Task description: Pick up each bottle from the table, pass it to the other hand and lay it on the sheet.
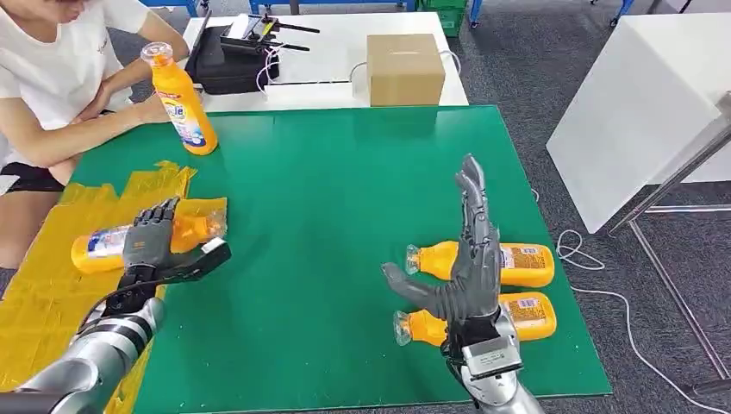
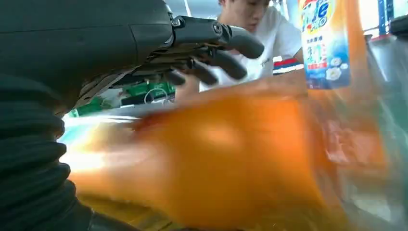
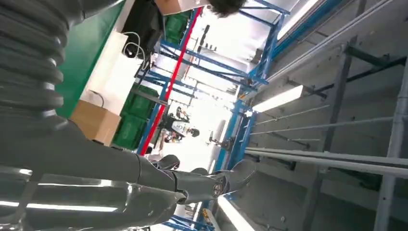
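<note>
You have four orange plastic bottles on the green table mat (image 1: 328, 216). One lies on the crinkled yellow sheet (image 1: 52, 285) at the mat's left edge, under your left hand (image 1: 153, 246), whose fingers rest spread over this bottle on the sheet (image 1: 103, 246) without clasping it. One standing bottle (image 1: 183, 102) is upright at the mat's far left corner, beside a seated person (image 1: 52, 78). Two lying bottles (image 1: 517, 263) sit by the mat's right edge, behind your raised right hand (image 1: 470, 259), fingers wide, holding nothing. A closed brown cardboard box (image 1: 405, 69) stands beyond the mat.

Left hand (image 1: 153, 243) lowered, fingers loosely spread; right hand (image 1: 470, 259) raised upright, fingers extended.
</note>
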You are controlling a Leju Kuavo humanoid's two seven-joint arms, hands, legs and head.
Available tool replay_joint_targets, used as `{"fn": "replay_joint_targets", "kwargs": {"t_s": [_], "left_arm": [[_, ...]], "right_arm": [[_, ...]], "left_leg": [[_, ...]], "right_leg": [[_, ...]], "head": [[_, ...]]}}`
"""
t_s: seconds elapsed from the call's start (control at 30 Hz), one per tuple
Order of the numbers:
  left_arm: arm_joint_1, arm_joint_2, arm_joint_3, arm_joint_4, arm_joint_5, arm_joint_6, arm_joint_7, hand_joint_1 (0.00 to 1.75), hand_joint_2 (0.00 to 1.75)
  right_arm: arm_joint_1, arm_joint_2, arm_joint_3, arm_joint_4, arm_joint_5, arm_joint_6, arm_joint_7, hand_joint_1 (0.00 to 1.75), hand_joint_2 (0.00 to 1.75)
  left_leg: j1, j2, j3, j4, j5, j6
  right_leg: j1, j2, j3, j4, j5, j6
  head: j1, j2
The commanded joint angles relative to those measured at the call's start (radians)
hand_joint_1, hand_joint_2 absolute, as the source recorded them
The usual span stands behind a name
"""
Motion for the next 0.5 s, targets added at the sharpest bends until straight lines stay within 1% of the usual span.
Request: {"fn": "replay_joint_targets", "kwargs": {"t_s": [0.03,0.1,0.13,0.17,0.2,0.3,0.33,0.5], "left_arm": [[-0.028,-0.036,0.11,0.083,0.094,-0.011,-0.064,0.0,1.75],[-0.024,-0.045,0.148,0.075,0.148,-0.005,-0.107,0.0,1.75],[-0.024,-0.045,0.148,0.075,0.148,-0.005,-0.107,0.0,1.75],[-0.024,-0.045,0.148,0.075,0.148,-0.005,-0.107,0.0,1.75],[-0.024,-0.045,0.148,0.075,0.148,-0.005,-0.107,0.0,1.75],[-0.024,-0.045,0.148,0.075,0.148,-0.005,-0.107,0.0,1.75],[-0.024,-0.045,0.148,0.075,0.148,-0.005,-0.107,0.0,1.75],[-0.025,-0.047,0.153,0.073,0.157,-0.004,-0.116,0.0,1.75]], "right_arm": [[-0.042,-0.012,0.0,0.108,-0.007,0.012,0.022,0.0,1.75],[-0.041,-0.01,-0.003,0.114,-0.006,0.013,0.022,0.0,1.75],[-0.041,-0.01,-0.003,0.114,-0.006,0.013,0.022,0.0,1.75],[-0.041,-0.01,-0.003,0.114,-0.006,0.013,0.022,0.0,1.75],[-0.041,-0.01,-0.003,0.114,-0.006,0.013,0.022,0.0,1.75],[-0.041,-0.01,-0.003,0.114,-0.006,0.013,0.022,0.0,1.75],[-0.041,-0.01,-0.003,0.114,-0.006,0.013,0.022,0.0,1.75],[-0.041,-0.009,-0.004,0.113,-0.005,0.014,0.023,0.0,1.75]], "left_leg": [[0.001,0.0,0.004,-0.001,-0.001,-0.001],[0.0,0.0,0.002,-0.001,0.0,0.0],[0.002,0.0,0.007,-0.002,-0.002,-0.001],[0.001,0.0,0.004,-0.001,-0.001,0.0],[0.001,0.0,0.005,-0.001,-0.001,-0.001],[0.0,0.0,0.002,-0.001,0.0,0.0],[0.001,0.0,0.004,-0.001,-0.001,-0.001],[0.0,0.0,0.003,-0.001,-0.001,0.0]], "right_leg": [[0.001,0.0,0.005,-0.002,-0.001,0.001],[0.0,0.0,0.002,-0.001,0.0,0.001],[0.002,-0.001,0.007,-0.002,-0.001,0.001],[0.001,0.0,0.004,-0.002,-0.001,0.001],[0.001,-0.001,0.006,-0.002,-0.001,0.001],[0.0,0.0,0.002,-0.001,0.0,0.0],[0.001,0.0,0.004,-0.001,-0.001,0.001],[0.0,0.0,0.003,-0.001,0.0,0.001]], "head": [[0.0,0.0],[0.0,0.0],[0.0,0.0],[0.0,0.0],[0.0,0.0],[0.0,0.0],[0.0,0.0],[0.0,0.0]]}}
